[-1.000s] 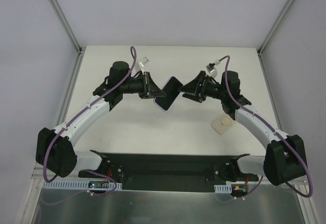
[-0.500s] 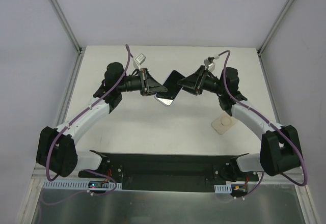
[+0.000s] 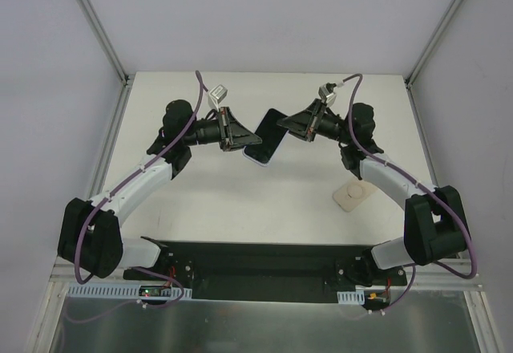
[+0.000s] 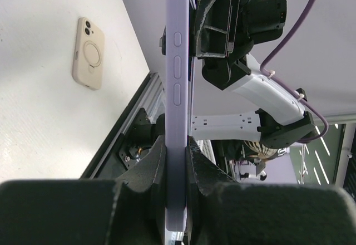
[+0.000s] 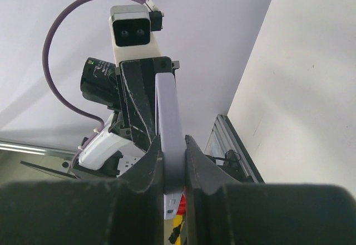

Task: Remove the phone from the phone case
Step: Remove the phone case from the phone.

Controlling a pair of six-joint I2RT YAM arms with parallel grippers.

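Note:
The phone [image 3: 270, 131], dark screen up, sits inside a lavender phone case [image 3: 258, 156] and hangs in the air above the middle of the table. My left gripper [image 3: 245, 139] is shut on its left end; in the left wrist view the phone case [image 4: 177, 61] stands edge-on, clamped between the left gripper's [image 4: 177, 151] two pads. My right gripper [image 3: 288, 125] is shut on the opposite end. In the right wrist view the right gripper [image 5: 173, 157] pinches the lavender phone case [image 5: 169, 114] from both sides.
A second, beige phone case [image 3: 352, 196] lies flat on the white table [image 3: 208, 200] at the right, also seen as the beige case [image 4: 89, 53] in the left wrist view. Grey walls and metal rails bound the table; a black base plate [image 3: 264, 269] runs along the near edge.
My right gripper was open beside the phone and has moved in and shut on its right end. The right arm shifted slightly toward the back; the left grip is unchanged.

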